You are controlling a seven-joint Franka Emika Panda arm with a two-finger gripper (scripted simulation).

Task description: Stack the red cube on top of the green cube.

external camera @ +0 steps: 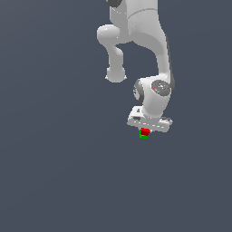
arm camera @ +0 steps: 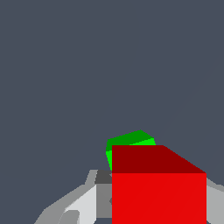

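Red cube (arm camera: 158,192) sits between the claw (external camera: 144,132) fingers, over green cube (arm camera: 130,141)

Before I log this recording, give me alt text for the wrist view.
A small bright red cube fills the foreground between the white gripper fingers, partly hiding a same-sized bright green cube just beyond it, against a plain dark grey-blue surface.

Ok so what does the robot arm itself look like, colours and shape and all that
The arm is glossy white, built from rounded, tube-like segments with a dark seam down one side. A grey round cap marks the wrist joint. The hand is a flat white bar. The fingers are light grey with darker inner faces.
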